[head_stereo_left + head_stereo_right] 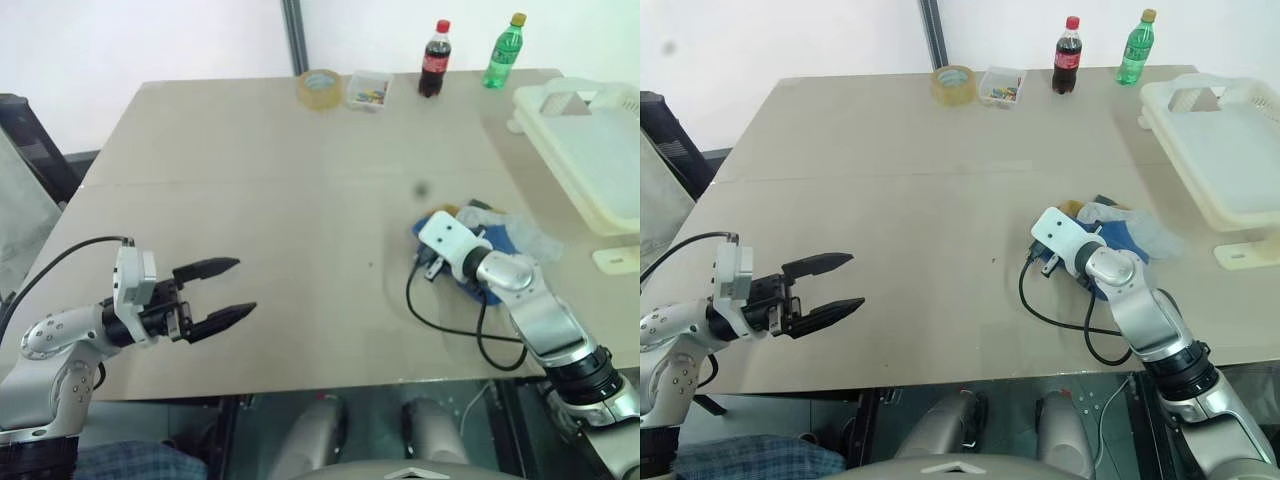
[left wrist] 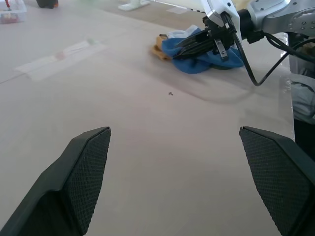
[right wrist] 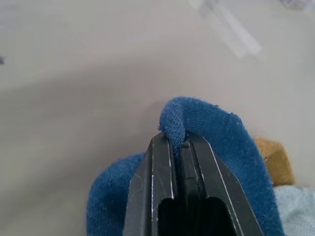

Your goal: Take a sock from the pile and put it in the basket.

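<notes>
The pile (image 1: 487,232) of socks lies on the table's right side, with a mustard-yellow sock (image 2: 158,48) and a pale grey-blue one (image 1: 1122,213) among it. My right gripper (image 3: 178,142) is at the pile's near-left edge, shut on a fold of the royal-blue sock (image 3: 221,132), which still rests on the heap. The cream-white basket (image 1: 1230,150) stands at the far right edge, apart from the pile. Over the table's near-left part my left gripper (image 1: 246,286) hangs open, with nothing between its fingers, pointing toward the pile.
A tape roll (image 1: 320,88), a small clear box (image 1: 367,88), a cola bottle (image 1: 434,60) and a green bottle (image 1: 504,38) line the far edge. A small white piece (image 1: 615,260) lies near the basket. A black cable (image 1: 440,312) loops from my right wrist.
</notes>
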Robot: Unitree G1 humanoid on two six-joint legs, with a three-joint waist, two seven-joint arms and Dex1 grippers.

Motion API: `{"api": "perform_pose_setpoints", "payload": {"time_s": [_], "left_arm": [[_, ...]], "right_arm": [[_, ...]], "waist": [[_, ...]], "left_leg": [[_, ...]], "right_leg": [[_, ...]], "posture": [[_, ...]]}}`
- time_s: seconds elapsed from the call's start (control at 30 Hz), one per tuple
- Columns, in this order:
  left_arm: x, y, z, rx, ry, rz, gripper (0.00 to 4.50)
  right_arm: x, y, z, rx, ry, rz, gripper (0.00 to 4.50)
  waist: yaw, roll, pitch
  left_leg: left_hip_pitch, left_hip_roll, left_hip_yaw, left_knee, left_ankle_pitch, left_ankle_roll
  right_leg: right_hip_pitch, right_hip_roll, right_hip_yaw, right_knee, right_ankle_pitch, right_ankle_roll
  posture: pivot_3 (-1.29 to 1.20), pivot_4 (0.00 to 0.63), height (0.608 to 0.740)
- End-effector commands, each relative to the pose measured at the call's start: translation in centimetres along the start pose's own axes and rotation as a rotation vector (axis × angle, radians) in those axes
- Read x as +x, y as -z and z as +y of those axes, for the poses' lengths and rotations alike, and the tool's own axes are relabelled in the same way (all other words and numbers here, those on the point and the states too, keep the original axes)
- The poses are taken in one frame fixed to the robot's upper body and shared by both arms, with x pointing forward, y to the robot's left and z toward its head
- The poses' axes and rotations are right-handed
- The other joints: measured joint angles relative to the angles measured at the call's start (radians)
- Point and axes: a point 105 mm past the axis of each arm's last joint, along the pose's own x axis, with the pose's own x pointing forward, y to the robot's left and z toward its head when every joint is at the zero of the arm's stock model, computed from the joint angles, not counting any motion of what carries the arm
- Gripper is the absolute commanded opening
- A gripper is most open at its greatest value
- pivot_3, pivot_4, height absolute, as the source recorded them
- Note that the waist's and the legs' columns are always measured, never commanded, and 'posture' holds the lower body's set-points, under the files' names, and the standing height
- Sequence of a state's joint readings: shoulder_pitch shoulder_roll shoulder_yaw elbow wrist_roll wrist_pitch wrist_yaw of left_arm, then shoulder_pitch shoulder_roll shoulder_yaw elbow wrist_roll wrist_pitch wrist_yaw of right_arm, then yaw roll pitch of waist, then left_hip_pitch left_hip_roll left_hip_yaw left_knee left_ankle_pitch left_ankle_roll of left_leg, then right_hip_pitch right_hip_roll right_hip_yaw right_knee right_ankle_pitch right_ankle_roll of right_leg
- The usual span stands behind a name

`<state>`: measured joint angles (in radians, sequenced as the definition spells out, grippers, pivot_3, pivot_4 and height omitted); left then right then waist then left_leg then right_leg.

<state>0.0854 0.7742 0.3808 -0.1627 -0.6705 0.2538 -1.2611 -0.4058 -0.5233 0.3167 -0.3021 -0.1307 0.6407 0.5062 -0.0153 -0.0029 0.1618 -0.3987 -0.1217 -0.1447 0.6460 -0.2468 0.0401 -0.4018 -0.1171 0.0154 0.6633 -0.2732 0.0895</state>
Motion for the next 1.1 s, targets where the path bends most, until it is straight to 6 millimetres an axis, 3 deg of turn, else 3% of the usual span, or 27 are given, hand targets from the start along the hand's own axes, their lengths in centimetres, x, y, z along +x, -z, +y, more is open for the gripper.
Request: {"api": "perform_pose_setpoints", "payload": {"time_s": [0.03, 0.2, 0.27, 0.33, 0.5, 0.6, 0.63, 0.67, 0.7, 0.83, 0.97, 1.1], "left_arm": [[0.0, -0.4, 0.0, 0.025, 0.004, -0.005, 4.50], [-0.1, -0.4, 0.0, 0.023, 0.006, 0.003, 4.50], [-0.1, -0.5, 0.1, 0.026, 0.006, 0.007, 4.50], [-0.1, -0.5, 0.1, 0.027, 0.005, 0.010, 4.50], [-0.8, -0.7, -0.3, 0.022, -0.009, 0.020, 4.50], [-1.3, -0.8, -0.4, 0.022, -0.027, 0.026, 4.50], [-1.4, -0.7, -0.5, 0.020, -0.031, 0.028, 4.50], [-1.4, -0.6, -0.6, 0.017, -0.036, 0.027, 4.50], [-1.4, -0.6, -0.6, 0.014, -0.041, 0.024, 4.50], [-1.2, -0.6, -0.7, 0.011, -0.052, 0.016, 4.50], [-1.0, -0.5, -0.7, 0.007, -0.052, 0.013, 4.50], [-0.9, -0.4, -0.7, 0.003, -0.047, 0.014, 4.50]], "right_arm": [[-0.5, -4.6, 1.2, -0.010, -0.082, -0.160, 0.02], [-0.4, -7.3, 6.5, 0.100, -0.374, -0.228, 0.02], [0.9, -8.4, 9.4, 0.195, -0.544, -0.241, 0.02], [1.6, -9.0, 11.0, 0.228, -0.650, -0.250, 0.02], [2.1, -10.5, 15.3, -0.004, -0.889, -0.324, 0.02], [1.5, -11.2, 16.5, -0.093, -0.986, -0.381, 0.02], [1.5, -10.9, 16.8, -0.176, -1.006, -0.384, 0.35], [1.4, -10.5, 17.0, -0.250, -1.025, -0.385, 0.70], [1.8, -10.7, 16.7, -0.286, -0.997, -0.394, 0.77], [2.7, -11.2, 14.4, -0.243, -0.895, -0.395, 2.38], [1.6, -10.0, 10.2, -0.158, -0.785, -0.359, 2.38], [-0.6, -8.4, 8.6, -0.093, -0.772, -0.316, 2.38]], "waist": [[-0.002, 0.000, 0.000], [-0.001, 0.000, 0.000], [-0.004, 0.000, 0.000], [-0.008, 0.000, 0.000], [-0.018, -0.001, 0.000], [-0.023, -0.001, 0.000], [-0.023, -0.001, 0.000], [-0.025, -0.001, 0.000], [-0.025, -0.001, -0.001], [-0.025, -0.001, -0.001], [-0.017, -0.001, -0.001], [-0.006, -0.001, -0.001]], "left_leg": [[0.000, 0.000, 0.000, 0.000, 0.000, 0.000], [0.000, 0.001, 0.000, 0.000, 0.000, 0.000], [0.000, 0.001, 0.000, 0.000, 0.000, 0.000], [0.001, 0.002, 0.001, 0.000, 0.000, -0.001], [0.001, 0.003, 0.000, 0.000, 0.001, -0.002], [0.001, 0.004, 0.000, 0.000, 0.001, -0.003], [0.001, 0.004, 0.000, 0.000, 0.001, -0.003], [0.001, 0.004, 0.000, 0.000, 0.001, -0.003], [0.001, 0.004, 0.000, 0.000, 0.001, -0.003], [0.001, 0.005, 0.000, 0.000, 0.001, -0.004], [0.001, 0.005, 0.000, 0.000, 0.001, -0.005], [0.000, 0.005, 0.000, 0.000, 0.001, -0.005]], "right_leg": [[0.000, 0.000, 0.000, 0.000, 0.000, 0.000], [0.000, 0.001, 0.000, 0.000, 0.000, 0.000], [0.000, 0.001, 0.000, 0.000, 0.000, -0.001], [0.000, 0.002, 0.001, 0.000, 0.002, -0.003], [0.000, 0.004, 0.000, 0.000, 0.002, -0.004], [-0.001, 0.005, 0.000, 0.000, 0.003, -0.004], [-0.001, 0.005, 0.000, 0.001, 0.003, -0.004], [-0.001, 0.005, 0.000, 0.001, 0.003, -0.004], [-0.001, 0.005, 0.001, 0.001, 0.003, -0.004], [-0.002, 0.007, 0.001, 0.002, 0.003, -0.004], [-0.002, 0.007, 0.001, 0.002, 0.003, -0.004], [-0.002, 0.007, 0.001, 0.000, 0.003, -0.004]], "posture": [[0.00, 0.150, 0.740], [0.00, 0.150, 0.740], [0.00, 0.150, 0.740], [0.00, 0.150, 0.740], [0.00, 0.150, 0.740], [0.00, 0.150, 0.740], [0.00, 0.150, 0.740], [0.00, 0.150, 0.740], [0.00, 0.150, 0.740], [0.00, 0.150, 0.740], [0.00, 0.150, 0.740], [0.00, 0.150, 0.740]]}}
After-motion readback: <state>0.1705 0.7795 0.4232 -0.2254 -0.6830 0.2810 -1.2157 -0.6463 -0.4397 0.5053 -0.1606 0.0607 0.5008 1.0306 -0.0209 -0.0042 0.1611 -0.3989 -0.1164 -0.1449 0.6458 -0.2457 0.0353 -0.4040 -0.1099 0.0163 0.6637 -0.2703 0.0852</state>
